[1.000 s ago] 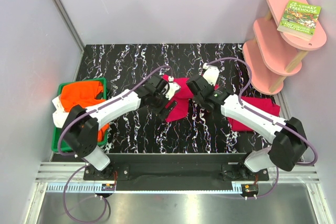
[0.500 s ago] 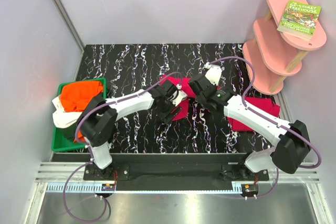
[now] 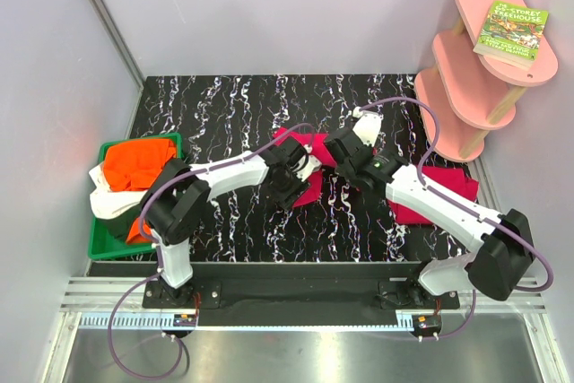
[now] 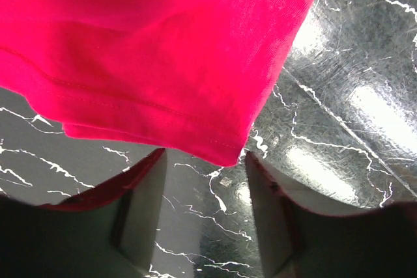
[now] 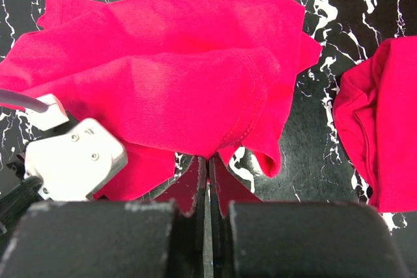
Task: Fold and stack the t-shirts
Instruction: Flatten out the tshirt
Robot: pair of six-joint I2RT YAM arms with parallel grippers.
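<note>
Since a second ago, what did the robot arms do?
The left arm swung in toward the middle and the left fingers narrowed at the hem corner of the crimson-pink cloth t-shirt. The right fingers stayed pinched on it. The folded crimson t-shirt and the orange t-shirt in the green plastic tray stayed put.

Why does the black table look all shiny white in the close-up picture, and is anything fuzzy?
Left wrist view: light glare makes pale patches on the glossy table, and the near fingers are dark and soft; right wrist view: the crimson t-shirt is sharp, the right gripper fuzzy close up; top external view: even light, little shadow.
</note>
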